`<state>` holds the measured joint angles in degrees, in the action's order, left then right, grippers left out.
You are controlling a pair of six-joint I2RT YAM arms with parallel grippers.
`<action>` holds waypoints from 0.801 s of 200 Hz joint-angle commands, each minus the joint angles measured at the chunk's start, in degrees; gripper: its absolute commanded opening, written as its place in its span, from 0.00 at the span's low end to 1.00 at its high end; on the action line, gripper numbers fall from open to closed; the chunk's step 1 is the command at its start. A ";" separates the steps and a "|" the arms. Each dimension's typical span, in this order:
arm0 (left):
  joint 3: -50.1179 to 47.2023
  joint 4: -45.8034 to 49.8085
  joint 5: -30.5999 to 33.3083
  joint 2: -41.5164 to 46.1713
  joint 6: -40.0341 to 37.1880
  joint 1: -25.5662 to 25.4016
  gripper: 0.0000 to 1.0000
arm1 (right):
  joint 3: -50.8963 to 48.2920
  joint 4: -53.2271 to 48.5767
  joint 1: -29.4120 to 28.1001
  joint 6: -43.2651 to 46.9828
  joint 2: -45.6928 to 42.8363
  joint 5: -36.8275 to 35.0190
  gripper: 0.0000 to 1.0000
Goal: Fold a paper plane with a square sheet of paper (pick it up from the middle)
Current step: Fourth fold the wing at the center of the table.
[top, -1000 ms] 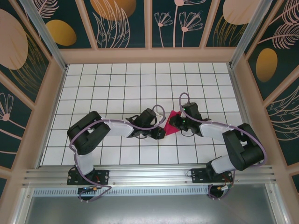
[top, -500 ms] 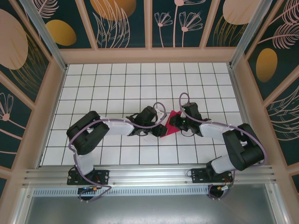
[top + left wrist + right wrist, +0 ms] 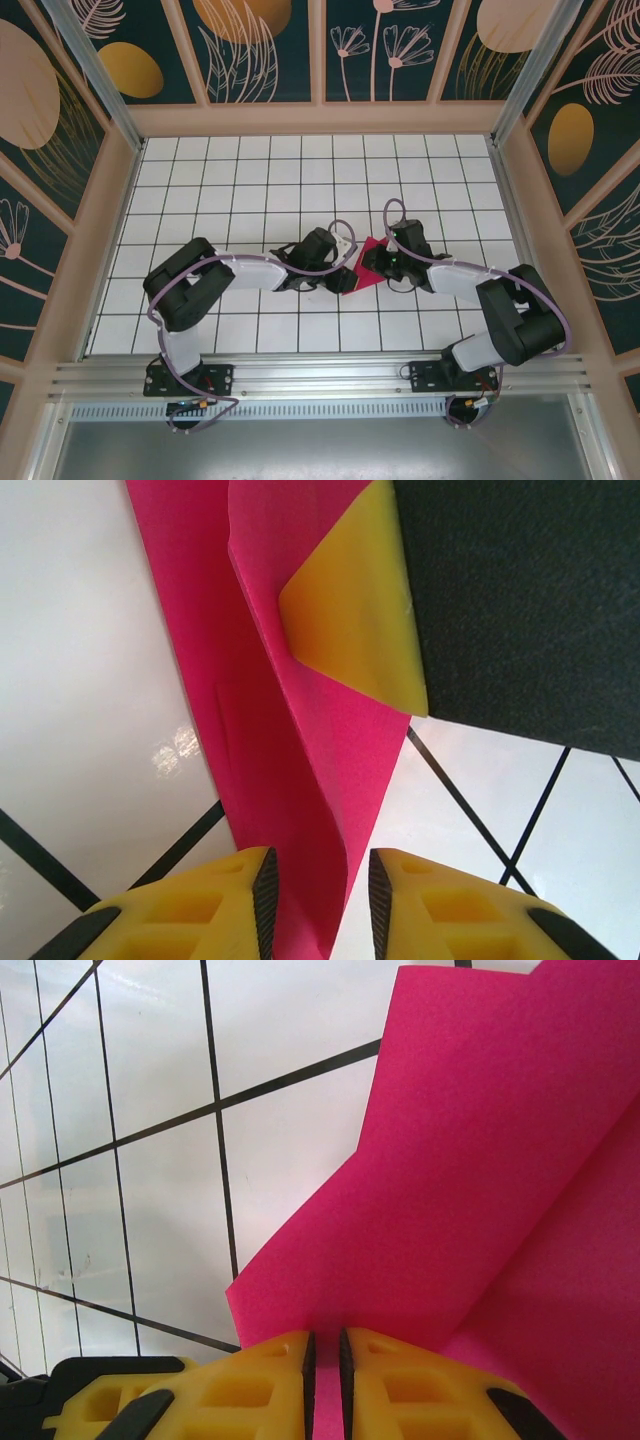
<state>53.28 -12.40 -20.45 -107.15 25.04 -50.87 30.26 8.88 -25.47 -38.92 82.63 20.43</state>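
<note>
The paper (image 3: 357, 278) lay creased at the top view's centre. My right gripper (image 3: 325, 1348) pinched a thin layer; the left gripper (image 3: 320, 880) straddled a raised fold, jaws narrowly parted. Light, floppy, easily torn, I judged: best held at stiff creases.

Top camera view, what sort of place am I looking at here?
Likely a robot lab test cell: left arm and right arm bolted to an aluminium rail, a white gridded tabletop, leaf-print wall panels enclosing it.

Magenta paper (image 3: 365, 271) on white tiled table (image 3: 250, 180)
</note>
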 commanded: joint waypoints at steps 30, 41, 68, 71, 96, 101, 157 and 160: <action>0.93 -0.94 1.09 -2.29 -0.09 -1.19 0.32 | 0.95 -0.16 0.60 0.86 -0.59 0.16 0.19; 0.88 -1.39 1.30 -2.34 0.10 -1.28 0.32 | 0.94 -0.08 0.60 0.88 -0.57 0.19 0.19; 1.25 -0.69 3.47 -2.53 -0.20 -1.95 0.33 | 0.85 0.07 0.58 0.83 -0.50 0.33 0.19; 1.26 -0.63 3.87 -2.53 -0.32 -2.07 0.33 | 0.85 0.05 0.60 0.81 -0.50 0.32 0.19; 1.92 0.86 6.23 -2.97 -1.45 -2.80 0.32 | 0.86 0.02 0.56 0.90 -0.43 0.32 0.19; 1.93 0.91 6.48 -3.04 -1.51 -2.92 0.32 | 0.85 0.04 0.60 0.87 -0.37 0.32 0.19; 2.13 2.27 8.86 -3.37 -2.61 -3.83 0.23 | 0.94 -0.58 0.69 1.04 -0.45 -0.21 0.19; 2.12 2.35 9.11 -3.22 -2.69 -3.82 0.22 | 0.96 -0.62 0.69 1.11 -0.43 -0.28 0.19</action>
<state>54.50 -12.51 -13.56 -109.36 23.66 -54.26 30.26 8.88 -25.47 -38.89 82.63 20.45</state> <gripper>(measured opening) 0.243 0.189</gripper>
